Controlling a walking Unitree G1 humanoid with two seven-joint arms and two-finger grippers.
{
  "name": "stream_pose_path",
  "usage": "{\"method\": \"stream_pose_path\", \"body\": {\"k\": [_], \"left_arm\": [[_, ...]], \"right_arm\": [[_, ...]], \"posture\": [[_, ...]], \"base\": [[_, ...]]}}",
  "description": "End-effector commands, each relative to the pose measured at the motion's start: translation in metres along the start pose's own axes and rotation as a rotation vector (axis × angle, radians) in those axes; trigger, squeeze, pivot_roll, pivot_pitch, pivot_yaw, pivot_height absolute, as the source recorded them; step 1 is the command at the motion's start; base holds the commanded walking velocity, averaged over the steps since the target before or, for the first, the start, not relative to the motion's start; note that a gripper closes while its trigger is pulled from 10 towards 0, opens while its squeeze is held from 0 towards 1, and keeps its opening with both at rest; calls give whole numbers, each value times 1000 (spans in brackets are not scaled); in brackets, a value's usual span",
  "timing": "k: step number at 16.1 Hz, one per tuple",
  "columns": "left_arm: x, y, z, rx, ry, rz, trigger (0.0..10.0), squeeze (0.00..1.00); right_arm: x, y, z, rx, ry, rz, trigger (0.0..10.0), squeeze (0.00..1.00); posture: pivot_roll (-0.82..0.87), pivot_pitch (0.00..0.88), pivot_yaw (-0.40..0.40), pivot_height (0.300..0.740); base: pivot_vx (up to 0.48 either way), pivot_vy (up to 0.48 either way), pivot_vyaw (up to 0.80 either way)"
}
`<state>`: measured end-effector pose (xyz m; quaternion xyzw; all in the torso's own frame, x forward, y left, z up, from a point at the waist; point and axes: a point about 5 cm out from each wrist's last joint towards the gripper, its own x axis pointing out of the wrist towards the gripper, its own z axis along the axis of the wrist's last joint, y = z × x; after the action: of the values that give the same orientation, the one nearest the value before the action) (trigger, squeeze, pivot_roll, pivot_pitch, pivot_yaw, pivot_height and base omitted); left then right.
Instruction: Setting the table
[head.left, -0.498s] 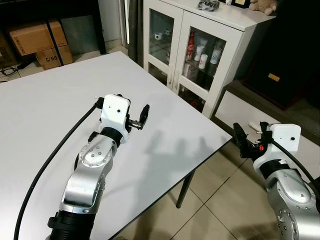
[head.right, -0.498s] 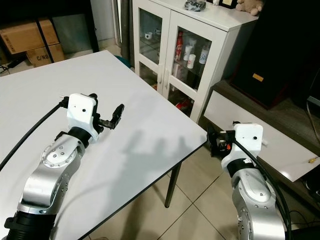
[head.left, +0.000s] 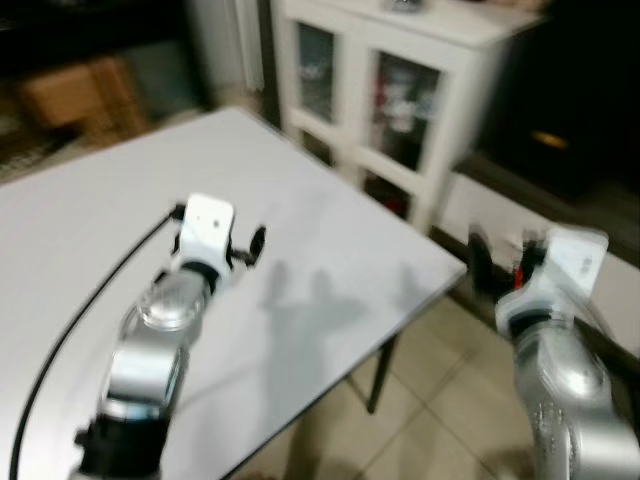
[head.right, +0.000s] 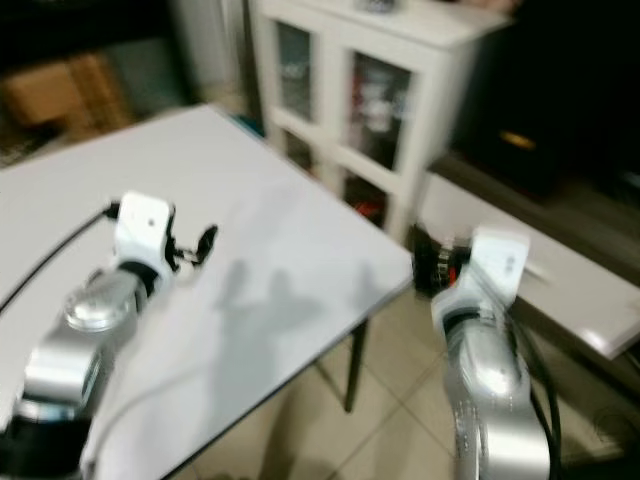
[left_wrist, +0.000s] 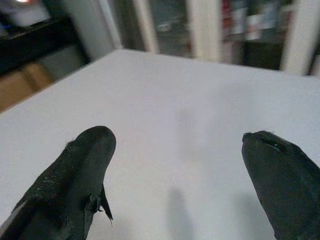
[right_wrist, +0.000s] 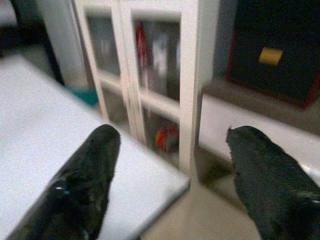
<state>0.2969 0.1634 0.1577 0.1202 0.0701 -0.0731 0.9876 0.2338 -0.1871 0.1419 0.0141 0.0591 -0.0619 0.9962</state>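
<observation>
White table (head.left: 90, 210) fills the frame's left, left gripper (head.left: 252, 245) above it with fingers spread, right gripper (head.right: 428, 262) likewise parted, empty, beyond its corner near a glass-fronted cabinet (head.left: 400, 90).

table (head.left: 90, 215) — 1 | cabinet (head.left: 430, 60) — 1, two glass doors | grippers — 2: left gripper (left_wrist: 180, 170), right gripper (right_wrist: 172, 170)

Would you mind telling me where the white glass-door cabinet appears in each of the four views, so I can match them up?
Left eye view: white cabinet at upper centre, beyond the table's far corner.
Right eye view: upper centre, again past that corner.
Left wrist view: blurred along the far edge, beyond the tabletop.
Right wrist view: straight ahead between the black fingers.
Shared landmark: the white table corner.
</observation>
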Motion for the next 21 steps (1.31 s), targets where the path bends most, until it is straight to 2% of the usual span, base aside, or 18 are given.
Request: {"method": "stream_pose_path", "body": {"k": [1, 4, 9, 11, 12, 15, 17, 21], "left_arm": [[0, -1, -1, 3, 10, -4, 10000, 1000], [-2, 4, 4, 21, -14, 27, 10000, 1000], [-4, 11, 7, -25, -49, 108, 10000, 1000], [-11, 8, 2, -16, -38, 100, 10000, 1000], [-13, 6, 2, -3, -34, 94, 10000, 0], [-16, 8, 1, 64, -38, 123, 10000, 0], [-17, 10, 2, 43, -43, 117, 10000, 0], [-18, 10, 5, 60, -53, 113, 10000, 0]], "right_arm": [[2, 1, 5, -44, -23, -12, 10000, 1000], [3, 4, 8, -91, -46, 25, 10000, 1000], [6, 19, 13, -2, -60, 129, 10000, 1000], [7, 24, 15, -10, -66, 155, 10000, 1000], [7, 25, 14, -2, -62, 164, 10000, 1000], [9, 30, 11, 47, -36, 197, 10000, 1000], [11, 31, 11, 48, -39, 197, 10000, 1000], [15, 29, 13, 74, -60, 149, 10000, 1000]], "posture": [[-67, 0, 38, 740], [-59, 0, 30, 740], [-48, 0, 2, 740], [-40, 0, -6, 740], [-36, 0, -9, 740], [-17, 0, -19, 740], [-9, 0, -23, 740], [0, 0, -27, 740]], "base": [[0, 0, 800], [0, 0, 800], [0, 0, 800], [0, 0, 800], [0, 0, 800], [0, 0, 800], [0, 0, 800], [0, 0, 600]]}}
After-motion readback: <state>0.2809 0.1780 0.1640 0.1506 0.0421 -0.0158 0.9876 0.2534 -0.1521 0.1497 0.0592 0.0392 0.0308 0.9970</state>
